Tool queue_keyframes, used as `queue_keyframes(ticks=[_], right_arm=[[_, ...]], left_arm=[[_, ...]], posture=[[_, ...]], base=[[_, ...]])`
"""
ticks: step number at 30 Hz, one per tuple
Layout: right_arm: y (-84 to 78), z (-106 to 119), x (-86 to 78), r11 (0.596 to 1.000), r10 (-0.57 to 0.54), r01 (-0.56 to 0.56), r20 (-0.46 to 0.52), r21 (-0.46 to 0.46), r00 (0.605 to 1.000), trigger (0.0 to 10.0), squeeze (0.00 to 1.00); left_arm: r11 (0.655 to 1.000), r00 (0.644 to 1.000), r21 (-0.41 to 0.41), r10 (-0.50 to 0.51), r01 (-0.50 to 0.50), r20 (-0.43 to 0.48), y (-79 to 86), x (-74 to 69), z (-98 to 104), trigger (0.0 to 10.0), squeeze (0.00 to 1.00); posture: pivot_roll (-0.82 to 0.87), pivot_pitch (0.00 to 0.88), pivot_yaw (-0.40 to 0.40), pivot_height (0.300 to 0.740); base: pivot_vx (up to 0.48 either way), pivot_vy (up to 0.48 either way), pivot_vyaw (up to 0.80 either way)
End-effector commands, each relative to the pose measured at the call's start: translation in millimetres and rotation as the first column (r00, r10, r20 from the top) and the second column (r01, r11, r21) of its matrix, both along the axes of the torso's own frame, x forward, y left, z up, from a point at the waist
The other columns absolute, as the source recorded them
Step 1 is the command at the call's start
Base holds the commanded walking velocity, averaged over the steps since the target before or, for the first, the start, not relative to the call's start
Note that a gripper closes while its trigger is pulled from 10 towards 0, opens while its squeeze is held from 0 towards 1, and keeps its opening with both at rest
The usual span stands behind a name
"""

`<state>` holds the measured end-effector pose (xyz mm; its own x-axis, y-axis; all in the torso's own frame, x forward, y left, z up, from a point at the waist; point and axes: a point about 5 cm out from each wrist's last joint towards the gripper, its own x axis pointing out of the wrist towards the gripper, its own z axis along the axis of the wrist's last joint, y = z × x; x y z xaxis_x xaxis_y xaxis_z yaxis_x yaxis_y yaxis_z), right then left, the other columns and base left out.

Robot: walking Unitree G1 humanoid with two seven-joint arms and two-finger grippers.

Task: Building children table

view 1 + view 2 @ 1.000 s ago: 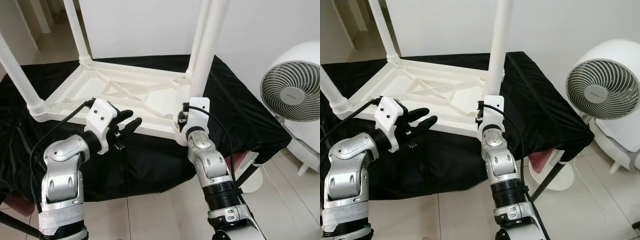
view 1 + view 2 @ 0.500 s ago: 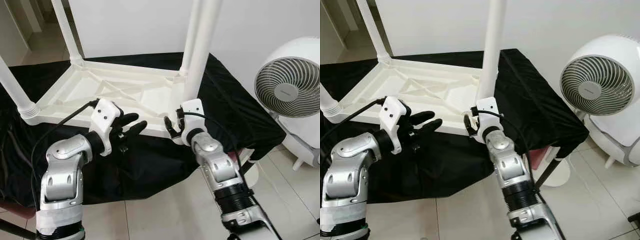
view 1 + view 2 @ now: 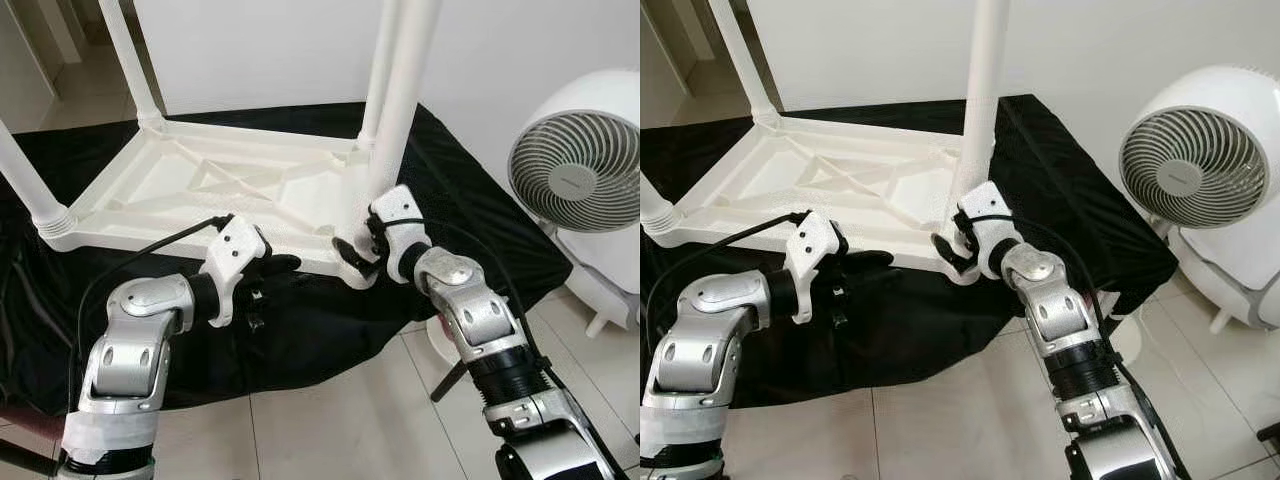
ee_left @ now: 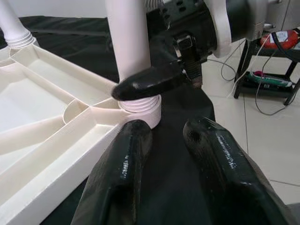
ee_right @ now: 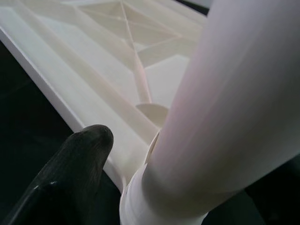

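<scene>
Right end effector (image 3: 356,262), center frame — fingers apart around table leg (image 3: 405,90) base, likely to seat it. Left end effector (image 3: 272,270) open, beside the upturned tabletop (image 3: 215,190) rim — hovering free.

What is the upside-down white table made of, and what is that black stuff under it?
The table looks like moulded plastic: smooth, slightly glossy white, with thin ribs cast into its underside and threaded collars where the legs screw in. The black cover beneath looks like thin matte fabric, since it wrinkles and hangs in folds over the edges.
</scene>
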<state>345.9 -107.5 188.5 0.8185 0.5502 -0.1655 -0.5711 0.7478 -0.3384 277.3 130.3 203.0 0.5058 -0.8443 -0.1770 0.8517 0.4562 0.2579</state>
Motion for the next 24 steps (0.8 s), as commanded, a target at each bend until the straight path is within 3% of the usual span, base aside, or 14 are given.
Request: queue_keyframes(ticks=[1, 5, 6, 12, 17, 18, 19, 21, 22, 24], right_arm=[[0.0, -3.7, 1.9, 1.0, 0.018, -0.018, -0.039, -0.002, 0.999, 10.0, 0.0], [1.6, -7.5, 3.8, 0.999, 0.036, -0.037, -0.054, -0.009, 0.998, 10.0, 0.0], [1.9, -10.1, 4.0, 0.999, 0.041, -0.042, -0.063, -0.004, 0.997, 0.0, 0.0], [2.4, -13.7, 4.0, 1.0, 0.006, -0.003, -0.089, 0.026, 0.996, 0.0, 0.0], [4.0, -17.7, 3.4, 0.976, -0.187, 0.198, -0.117, 0.09, 0.975, 0.0, 0.0], [2.2, -18.5, 2.7, 0.949, -0.28, 0.294, -0.119, 0.115, 0.952, 0.0, 0.0], [2.2, -18.5, 2.7, 0.949, -0.28, 0.294, -0.119, 0.115, 0.952, 0.0, 0.0], [-0.7, -20.5, 0.7, 0.9, -0.395, 0.412, -0.132, 0.144, 0.909, 0.0, 0.0], [-0.7, -20.5, 0.7, 0.9, -0.395, 0.412, -0.132, 0.144, 0.909, 0.0, 0.0], [-3.2, -24.0, -7.4, 0.78, -0.574, 0.594, -0.15, 0.197, 0.805, 0.0, 0.0]], left_arm=[[1.0, 1.0, 0.002, -0.011, 0.011, -0.01, 0.4, 0.6, -1.7, 10.0, 0.0], [1.0, 1.0, 0.003, -0.012, 0.012, -0.017, 0.9, 0.3, -2.7, 10.0, 0.0], [1.0, 1.0, -0.004, 0.0, 0.0, -0.017, 1.0, 0.6, -3.3, 10.0, 0.0], [1.0, 1.0, -0.014, 0.02, -0.02, -0.013, 0.8, 0.5, -4.2, 10.0, 0.0], [0.998, 0.999, -0.02, 0.051, -0.052, -0.01, 4.2, 2.4, -5.0, 10.0, 0.0], [0.998, 0.998, -0.022, 0.059, -0.059, -0.012, 5.2, 2.2, -5.3, 10.0, 0.0], [0.998, 0.998, -0.022, 0.059, -0.059, -0.012, 5.2, 2.2, -5.3, 10.0, 0.0], [0.997, 0.998, -0.024, 0.067, -0.067, -0.013, 6.1, 1.9, -5.6, 10.0, 0.0], [0.997, 0.998, -0.024, 0.067, -0.067, -0.013, 6.1, 1.9, -5.6, 10.0, 0.0], [0.997, 0.997, -0.024, 0.07, -0.07, -0.016, 7.0, 0.9, -6.9, 10.0, 0.0]], posture=[[-0.06, 0.072, 0.043, 0.74], [-0.06, 0.079, 0.045, 0.74], [-0.06, 0.08, 0.045, 0.74], [-0.06, 0.082, 0.044, 0.74], [-0.06, 0.082, 0.039, 0.74], [-0.06, 0.085, 0.037, 0.74], [-0.06, 0.085, 0.037, 0.74], [-0.06, 0.086, 0.037, 0.74], [-0.06, 0.086, 0.037, 0.74], [-0.06, 0.089, 0.04, 0.74]], base=[[0.0, 0.0, 0.0], [0.0, 0.0, 0.0], [0.0, 0.0, 0.0], [0.0, 0.0, 0.0], [0.0, 0.0, 0.0], [0.0, 0.0, 0.0], [0.0, 0.0, 0.0], [0.0, 0.0, 0.0], [0.0, 0.0, 0.0], [0.0, 0.0, 0.0]])
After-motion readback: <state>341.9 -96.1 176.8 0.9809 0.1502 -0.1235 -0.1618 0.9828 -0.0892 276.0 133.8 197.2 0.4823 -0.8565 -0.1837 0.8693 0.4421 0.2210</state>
